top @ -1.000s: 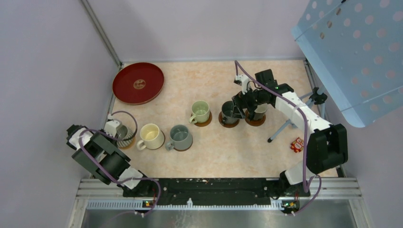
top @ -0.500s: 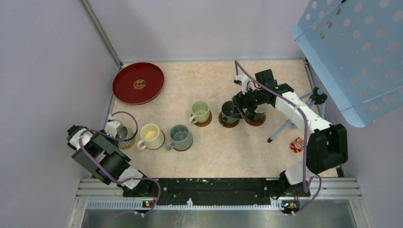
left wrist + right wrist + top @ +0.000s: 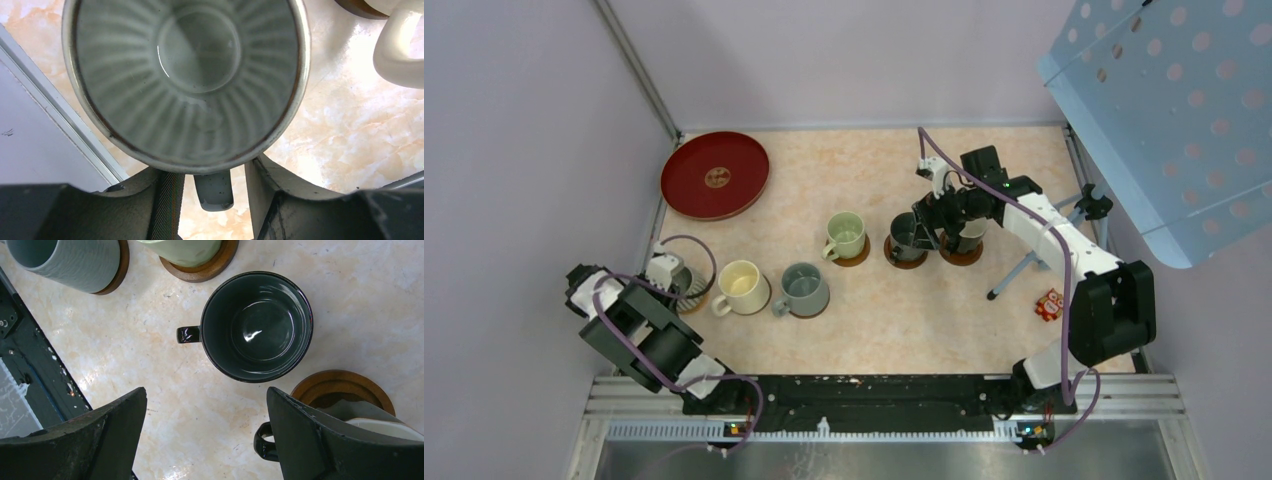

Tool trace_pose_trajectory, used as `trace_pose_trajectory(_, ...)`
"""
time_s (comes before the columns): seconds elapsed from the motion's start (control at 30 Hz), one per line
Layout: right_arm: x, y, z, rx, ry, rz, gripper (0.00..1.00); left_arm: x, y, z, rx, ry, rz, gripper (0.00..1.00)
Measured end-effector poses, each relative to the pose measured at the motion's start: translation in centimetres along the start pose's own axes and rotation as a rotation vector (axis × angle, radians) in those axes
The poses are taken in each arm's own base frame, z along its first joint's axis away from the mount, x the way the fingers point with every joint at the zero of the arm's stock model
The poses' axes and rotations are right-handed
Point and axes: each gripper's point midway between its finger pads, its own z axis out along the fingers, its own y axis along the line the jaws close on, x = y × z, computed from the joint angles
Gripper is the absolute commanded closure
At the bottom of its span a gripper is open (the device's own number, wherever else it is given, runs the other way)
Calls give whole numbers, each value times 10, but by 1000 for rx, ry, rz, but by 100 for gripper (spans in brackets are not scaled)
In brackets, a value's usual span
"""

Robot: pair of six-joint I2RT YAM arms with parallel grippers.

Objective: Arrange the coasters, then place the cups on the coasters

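Observation:
The ribbed grey cup (image 3: 185, 75) stands upright at the table's left edge. My left gripper (image 3: 214, 172) is open, its fingers to either side of the cup's handle (image 3: 214, 190) with a gap on both sides. From above, the left gripper (image 3: 671, 273) sits just left of that cup (image 3: 688, 283). The cream cup (image 3: 742, 286), grey-green cup (image 3: 805, 288) and pale green cup (image 3: 845, 236) stand on brown coasters (image 3: 856, 259). My right gripper (image 3: 206, 395) hangs open and empty between the dark green cup (image 3: 257, 325) and a coaster (image 3: 345, 387) bearing a cup that my finger partly hides.
A dark red round tray (image 3: 715, 174) lies at the back left. A small red packet (image 3: 1050, 304) and a thin metal stand (image 3: 1022, 268) are at the right, under a blue perforated panel (image 3: 1164, 110). A metal wall rail (image 3: 60, 125) runs close beside the ribbed cup.
My left gripper's jaws have spread apart, letting go of the ribbed grey cup's handle. The cup stays where it was. The right arm has not moved.

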Motion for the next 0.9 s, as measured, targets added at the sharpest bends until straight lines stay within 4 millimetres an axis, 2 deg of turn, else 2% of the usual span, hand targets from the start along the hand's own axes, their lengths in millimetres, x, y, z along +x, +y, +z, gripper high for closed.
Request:
trace_pose_trajectory(0.13,0,1,0,-3,-1,0,12,-1,-2,-2,3,1,3,39)
trace_pose_trajectory(0.2,0,1,0,-3,-1,0,12,-1,-3,-3,4,1,4,27)
trace_pose_trajectory(0.4,0,2,0,-10,-3,0,12,-3,-2,-7,4,5,3,21)
trace_pose_trajectory(0.5,-1,3,0,-15,-4,0,12,-9,6,-15,-14,2,7,11)
trace_pose_trajectory(0.7,-1,4,0,-22,-6,-1,12,-32,34,-42,-87,-26,35,11)
trace_pose_trajectory(0.9,-1,4,0,-27,-8,-10,12,-43,38,-53,-94,-46,39,11)
